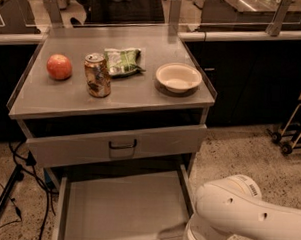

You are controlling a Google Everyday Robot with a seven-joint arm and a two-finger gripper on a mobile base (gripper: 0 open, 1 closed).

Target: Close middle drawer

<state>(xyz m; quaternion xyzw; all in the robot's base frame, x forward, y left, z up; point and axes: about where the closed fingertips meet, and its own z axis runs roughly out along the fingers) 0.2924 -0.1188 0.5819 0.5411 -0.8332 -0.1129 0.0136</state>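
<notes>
The middle drawer (121,206) is pulled far out below the cabinet top, its long plain grey tray empty. Its front edge lies at the bottom of the view, and the right end of that edge is hidden behind my white arm (246,211). The handle is out of view. Above it is the taller-fronted drawer (154,142) with a black handle (122,147), standing slightly out from the cabinet. My gripper is not in view; only the rounded arm shell shows, at the bottom right beside the tray's front right corner.
On the cabinet top (66,101) stand an apple (59,67), a drink can (98,75), a green chip bag (123,61) and a white bowl (178,77). Cables (12,186) hang at the left. A wheeled cart base (292,133) stands at the right on speckled floor.
</notes>
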